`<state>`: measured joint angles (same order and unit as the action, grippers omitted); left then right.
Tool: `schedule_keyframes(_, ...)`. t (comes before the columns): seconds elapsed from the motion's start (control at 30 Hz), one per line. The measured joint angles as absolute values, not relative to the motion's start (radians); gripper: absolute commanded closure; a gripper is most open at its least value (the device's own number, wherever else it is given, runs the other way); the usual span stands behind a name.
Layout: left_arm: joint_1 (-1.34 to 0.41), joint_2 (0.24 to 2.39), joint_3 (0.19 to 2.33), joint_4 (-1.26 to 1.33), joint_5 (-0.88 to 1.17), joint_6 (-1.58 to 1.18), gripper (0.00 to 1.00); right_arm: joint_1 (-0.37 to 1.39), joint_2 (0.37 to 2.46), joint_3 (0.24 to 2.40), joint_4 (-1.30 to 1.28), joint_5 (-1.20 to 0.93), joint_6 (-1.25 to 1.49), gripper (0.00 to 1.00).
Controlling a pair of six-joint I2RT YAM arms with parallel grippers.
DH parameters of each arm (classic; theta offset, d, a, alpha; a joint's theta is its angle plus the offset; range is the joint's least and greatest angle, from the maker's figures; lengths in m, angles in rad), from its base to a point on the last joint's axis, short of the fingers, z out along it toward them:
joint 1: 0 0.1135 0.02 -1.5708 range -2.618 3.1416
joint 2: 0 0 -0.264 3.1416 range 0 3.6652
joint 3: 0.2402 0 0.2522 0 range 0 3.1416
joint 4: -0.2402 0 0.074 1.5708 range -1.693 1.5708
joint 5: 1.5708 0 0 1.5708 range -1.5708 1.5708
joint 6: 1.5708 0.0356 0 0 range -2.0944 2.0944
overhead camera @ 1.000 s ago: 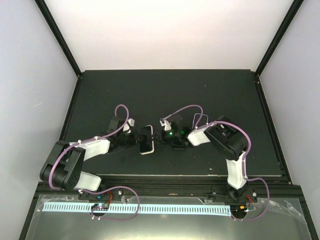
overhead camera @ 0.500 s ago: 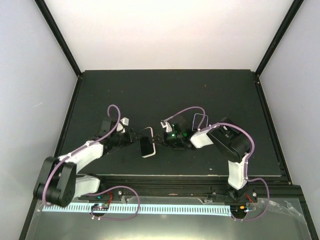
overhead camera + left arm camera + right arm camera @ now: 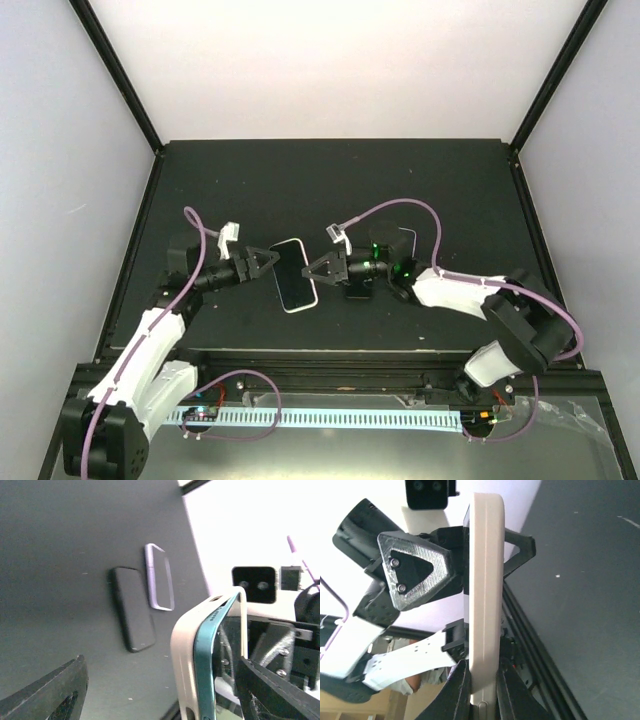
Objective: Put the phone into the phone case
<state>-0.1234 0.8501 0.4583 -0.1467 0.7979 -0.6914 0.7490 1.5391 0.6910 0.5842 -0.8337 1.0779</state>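
Note:
A teal phone (image 3: 206, 670) sits in a cream phone case (image 3: 293, 275), held flat above the table between the two arms. My right gripper (image 3: 316, 270) is shut on the case's edge; in the right wrist view its fingers (image 3: 462, 690) pinch the cream rim (image 3: 484, 595). My left gripper (image 3: 266, 262) stands open at the case's other side, its fingers (image 3: 47, 692) spread wide with the phone and case near the right one. At one corner the case's lip (image 3: 241, 610) stands off the phone.
A black phone (image 3: 131, 607) and a clear case (image 3: 159, 576) lie flat on the dark table (image 3: 240, 190) beneath and behind the right arm. The table's raised black frame (image 3: 330, 355) runs along the near edge.
My left gripper has opened, letting go of the phone and case, and its arm has risen. The right arm has risen too, keeping hold of the case.

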Motion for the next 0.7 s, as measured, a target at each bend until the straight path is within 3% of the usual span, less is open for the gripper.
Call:
schedule_keyframes(0.2,-0.117,0.778,0.453,0.027,0.955,-0.824,0.22,0.749,1.443,0.676,0.622,-0.898,1.128,0.99)
schedule_keyframes(0.47,-0.117,0.731,0.324,0.47,1.052,-1.132,0.26,0.749,1.39,0.648,0.795,-0.946,1.271,0.99)
schedule_keyframes(0.7,-0.117,0.707,0.303,0.719,1.06,-1.32,0.43,0.749,1.403,0.626,0.99,-0.965,1.427,0.99)
